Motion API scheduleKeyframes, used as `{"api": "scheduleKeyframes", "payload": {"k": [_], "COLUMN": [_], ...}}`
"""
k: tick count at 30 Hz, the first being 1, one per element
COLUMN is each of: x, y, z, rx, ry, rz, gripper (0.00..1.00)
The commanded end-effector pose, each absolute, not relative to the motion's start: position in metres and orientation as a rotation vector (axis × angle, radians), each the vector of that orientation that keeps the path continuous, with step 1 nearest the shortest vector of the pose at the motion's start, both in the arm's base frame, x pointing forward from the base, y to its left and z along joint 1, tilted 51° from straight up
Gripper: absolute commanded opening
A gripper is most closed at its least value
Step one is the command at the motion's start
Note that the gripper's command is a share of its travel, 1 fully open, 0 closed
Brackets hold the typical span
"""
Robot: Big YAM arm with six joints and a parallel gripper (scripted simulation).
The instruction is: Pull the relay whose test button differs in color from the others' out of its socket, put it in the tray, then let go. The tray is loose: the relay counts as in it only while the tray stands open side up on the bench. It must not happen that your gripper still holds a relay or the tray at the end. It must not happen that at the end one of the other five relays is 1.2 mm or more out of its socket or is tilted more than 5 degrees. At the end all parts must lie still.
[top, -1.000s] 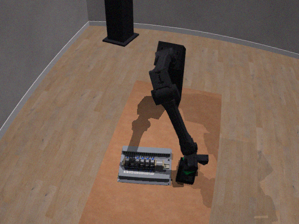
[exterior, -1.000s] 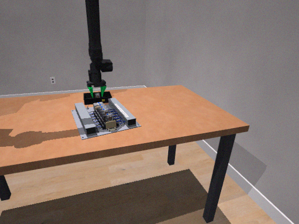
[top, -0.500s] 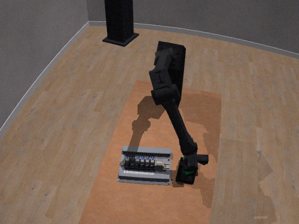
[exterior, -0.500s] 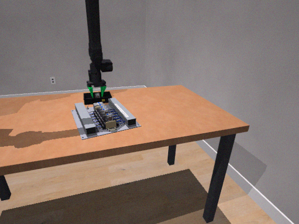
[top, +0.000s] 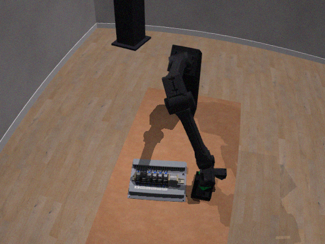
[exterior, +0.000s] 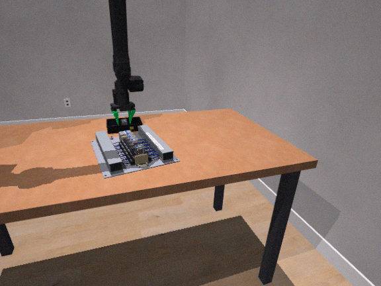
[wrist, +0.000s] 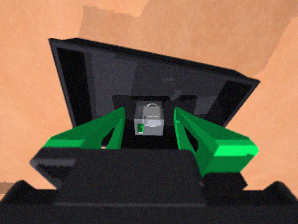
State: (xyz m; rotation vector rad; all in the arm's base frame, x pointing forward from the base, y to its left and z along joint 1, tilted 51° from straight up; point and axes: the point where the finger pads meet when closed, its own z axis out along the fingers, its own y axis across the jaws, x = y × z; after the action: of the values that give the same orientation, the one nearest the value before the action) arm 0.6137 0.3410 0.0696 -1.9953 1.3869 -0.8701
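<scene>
This looks like a plain room for trying out a robot, maybe a lab. A black robot arm (top: 192,133) (exterior: 120,40) reaches over a brown tabletop (top: 158,220) (exterior: 215,139). A board with wires (top: 158,192) (exterior: 109,149) lies there. The walls (top: 42,42) (exterior: 281,66) are gray and the floor (top: 70,113) (exterior: 159,212) is wood.

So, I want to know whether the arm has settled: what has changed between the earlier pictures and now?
Nothing visibly changed. The gripper stays low over the tray, its fingers spread on either side of the relay, gaps showing in the wrist view. The tray and the socket panel lie where they were.
</scene>
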Motion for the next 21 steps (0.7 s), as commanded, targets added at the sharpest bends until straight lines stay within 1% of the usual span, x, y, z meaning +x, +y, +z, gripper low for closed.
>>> {"api": "scheduleKeyframes", "payload": {"k": [1,21], "x": [0.614,0.6114], "y": [0.3566,0.3572], "z": [0.0811,0.0871], "rx": [-1.979,-1.974], "ry": [1.347,1.343], "rz": [-0.867,-0.867], "gripper": [0.59,0.59]}}
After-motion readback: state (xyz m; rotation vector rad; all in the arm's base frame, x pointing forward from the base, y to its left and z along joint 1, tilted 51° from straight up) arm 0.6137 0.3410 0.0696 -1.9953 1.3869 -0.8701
